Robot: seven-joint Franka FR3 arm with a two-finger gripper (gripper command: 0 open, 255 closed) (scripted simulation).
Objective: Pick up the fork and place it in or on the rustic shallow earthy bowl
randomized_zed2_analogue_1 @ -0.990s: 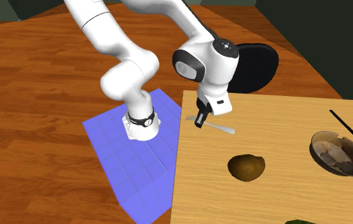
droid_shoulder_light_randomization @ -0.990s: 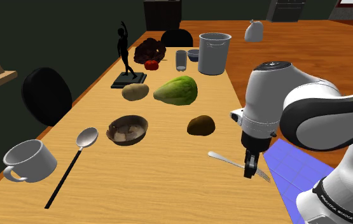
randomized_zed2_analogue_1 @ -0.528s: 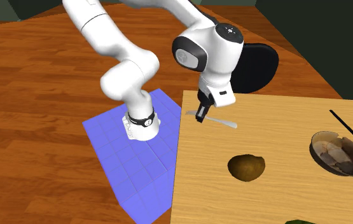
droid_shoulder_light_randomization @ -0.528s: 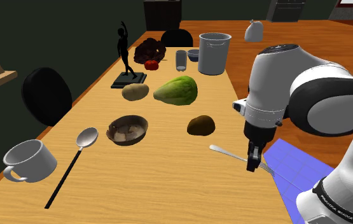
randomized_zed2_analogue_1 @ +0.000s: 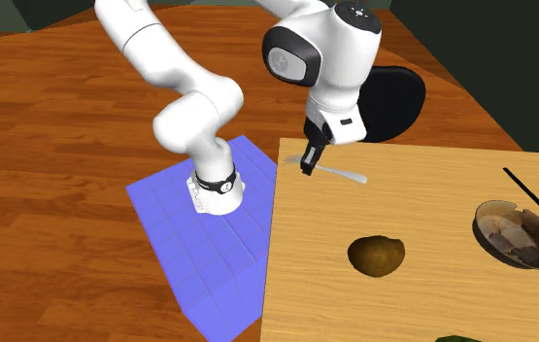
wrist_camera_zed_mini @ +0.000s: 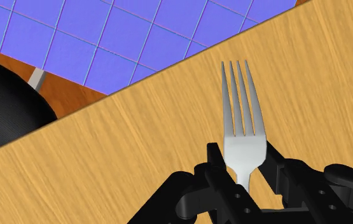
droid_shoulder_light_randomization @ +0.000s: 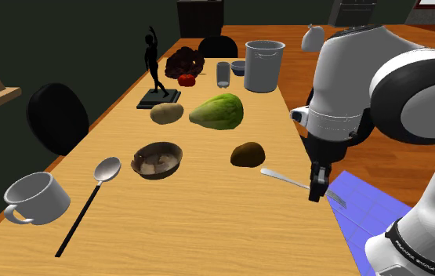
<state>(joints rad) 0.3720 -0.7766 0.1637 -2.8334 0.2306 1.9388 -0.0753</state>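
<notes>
Fork (wrist_camera_zed_mini: 242, 121) in gripper (wrist_camera_zed_mini: 243, 156) (tines outward)

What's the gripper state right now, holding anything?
gripper: closed, holding the fork by its neck, with the tines sticking out past the fingertips.

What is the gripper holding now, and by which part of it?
The gripper holds the fork. Its two fingers clasp the narrow neck just behind the tines, and the long handle sticks out on the other side.
</notes>
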